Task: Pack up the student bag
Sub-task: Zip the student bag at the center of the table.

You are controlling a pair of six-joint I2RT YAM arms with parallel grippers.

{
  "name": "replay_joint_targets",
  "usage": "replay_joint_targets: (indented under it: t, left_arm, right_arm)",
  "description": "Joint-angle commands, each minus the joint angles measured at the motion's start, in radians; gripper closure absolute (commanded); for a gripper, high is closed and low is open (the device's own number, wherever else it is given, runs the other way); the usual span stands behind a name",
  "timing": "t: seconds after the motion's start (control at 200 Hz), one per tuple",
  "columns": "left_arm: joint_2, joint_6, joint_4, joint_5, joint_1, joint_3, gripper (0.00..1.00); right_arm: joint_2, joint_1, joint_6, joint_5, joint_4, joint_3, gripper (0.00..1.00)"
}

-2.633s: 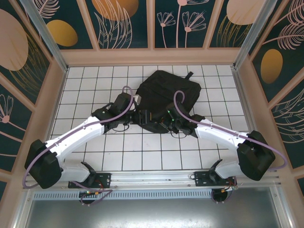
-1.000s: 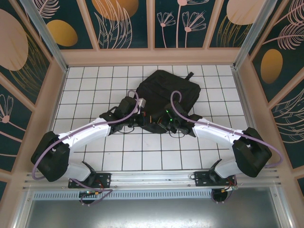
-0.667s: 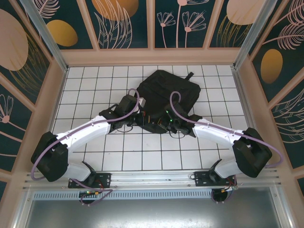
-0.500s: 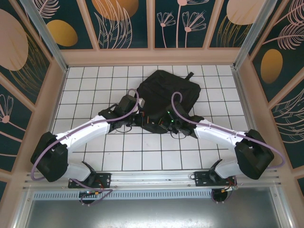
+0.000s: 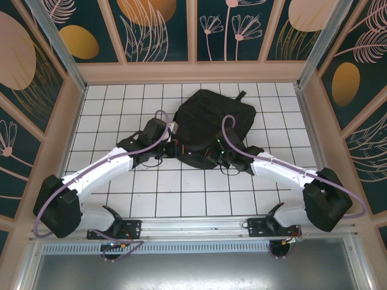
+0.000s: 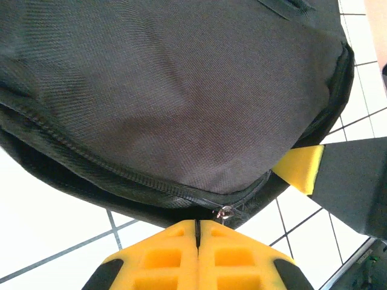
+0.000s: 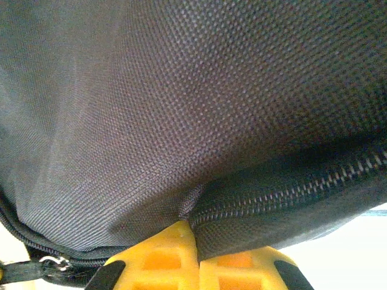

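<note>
The student bag (image 5: 213, 118), a big black fabric backpack, lies flat at the middle back of the tiled table. My left gripper (image 5: 176, 149) sits at its near left edge. In the left wrist view its yellow fingertips (image 6: 196, 228) are pressed together, shut, just below the closed zip, with the metal zip slider (image 6: 225, 211) right beside them. My right gripper (image 5: 211, 158) is at the bag's near edge. Its fingertips (image 7: 195, 232) are shut on a fold of the bag's fabric (image 7: 181, 121) beside the zip (image 7: 290, 187).
The white tiled table (image 5: 121, 109) is fenced by low wooden walls (image 5: 193, 72) on three sides. One yellow finger of the right gripper (image 6: 299, 169) shows under the bag's corner in the left wrist view. Open tiles lie left, right and in front of the bag.
The left gripper has closed at the bag's near left edge. The right gripper has shifted slightly right and toward me, still at the bag's edge.
</note>
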Motion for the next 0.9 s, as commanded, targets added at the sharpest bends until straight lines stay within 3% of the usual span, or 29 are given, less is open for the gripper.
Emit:
replay_joint_targets:
  t: [0.0,0.215,0.315,0.435,0.636,0.716,0.896]
  left_arm:
    - [-0.036,0.032,-0.034,-0.080,0.038,0.027,1.00]
    - [-0.026,0.042,-0.016,-0.082,0.045,0.027,1.00]
    - [-0.020,0.007,0.036,-0.004,0.044,0.020,1.00]
    - [-0.029,-0.037,0.089,0.062,0.043,-0.013,1.00]
    - [-0.059,-0.065,0.125,0.077,0.043,-0.068,1.00]
    - [-0.057,-0.077,0.151,0.089,0.041,-0.101,1.00]
    - [-0.115,-0.094,0.166,0.090,0.034,-0.133,1.00]
  right_arm:
    - [-0.032,-0.045,-0.078,0.151,-0.183,0.007,1.00]
    - [-0.096,-0.109,-0.138,0.156,-0.233,0.015,1.00]
    - [-0.080,-0.107,-0.171,0.109,-0.227,0.047,1.00]
    - [-0.069,-0.110,-0.186,0.132,-0.260,0.090,0.60]
    - [-0.123,-0.145,-0.258,0.241,-0.359,0.161,0.16]
    - [-0.128,-0.182,-0.260,0.291,-0.376,0.173,0.13]
    - [0.032,-0.434,-0.197,0.295,-0.301,0.145,0.12]
